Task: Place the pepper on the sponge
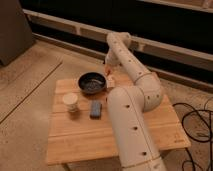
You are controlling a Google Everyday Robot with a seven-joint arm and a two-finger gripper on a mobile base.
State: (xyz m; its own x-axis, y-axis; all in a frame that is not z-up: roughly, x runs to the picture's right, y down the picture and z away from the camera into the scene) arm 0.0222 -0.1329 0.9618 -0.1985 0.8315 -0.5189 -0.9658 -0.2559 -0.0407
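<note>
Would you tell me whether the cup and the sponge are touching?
Apart. The camera view shows bare wood between the cup and the sponge; the pincer is just beyond the black bowl, near the far edge of the table.

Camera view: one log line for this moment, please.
gripper shut, at far edge of table, behind bowl | pepper at its tip, hold unclear | sponge bare, beside cup
</note>
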